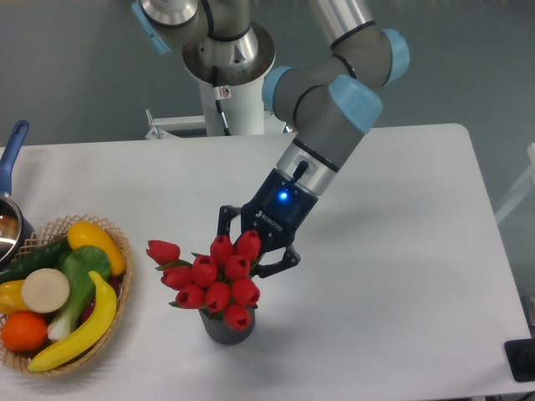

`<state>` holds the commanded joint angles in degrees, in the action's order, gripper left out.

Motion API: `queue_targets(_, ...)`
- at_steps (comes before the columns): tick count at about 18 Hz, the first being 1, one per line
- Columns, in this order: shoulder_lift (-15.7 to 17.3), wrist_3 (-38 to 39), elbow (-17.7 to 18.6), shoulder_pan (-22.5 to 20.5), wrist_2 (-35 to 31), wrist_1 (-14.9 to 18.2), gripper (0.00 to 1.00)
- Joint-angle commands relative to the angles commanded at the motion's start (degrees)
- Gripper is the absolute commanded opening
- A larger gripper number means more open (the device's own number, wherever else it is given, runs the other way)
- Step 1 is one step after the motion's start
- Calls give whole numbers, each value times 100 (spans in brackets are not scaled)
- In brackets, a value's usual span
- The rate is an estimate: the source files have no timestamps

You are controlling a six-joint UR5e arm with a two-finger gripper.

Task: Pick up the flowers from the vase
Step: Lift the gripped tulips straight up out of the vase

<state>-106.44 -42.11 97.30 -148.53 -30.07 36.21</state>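
Observation:
The flowers (214, 282), a bunch of red tulip buds with small green leaves, stand upright in the vase (228, 328), a small dark grey ribbed pot near the table's front middle. My gripper (248, 248) comes down from the upper right and sits at the top back of the bunch. Its jaws are spread, with the upper buds between them. One black finger (225, 220) shows left of the buds and the other (286, 261) to their right. The fingertips are hidden behind the flowers.
A wicker basket (126, 253) with a banana, orange, peppers and other produce stands at the front left. A pot with a blue handle (12, 150) is at the left edge. The robot base (227, 63) is at the back. A dark object (521, 359) sits at the front right.

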Motion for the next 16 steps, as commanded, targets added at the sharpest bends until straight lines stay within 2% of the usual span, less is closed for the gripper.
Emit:
queue_targets(4, 184, 422, -106, -149, 106, 9, 0)
queue_targets(7, 237, 739, -185, -281, 457, 9, 0)
queue_targets(13, 290, 1231, -352, -439, 738, 9, 0)
queue_targets(16, 439, 1319, -352, -588, 809, 9, 0)
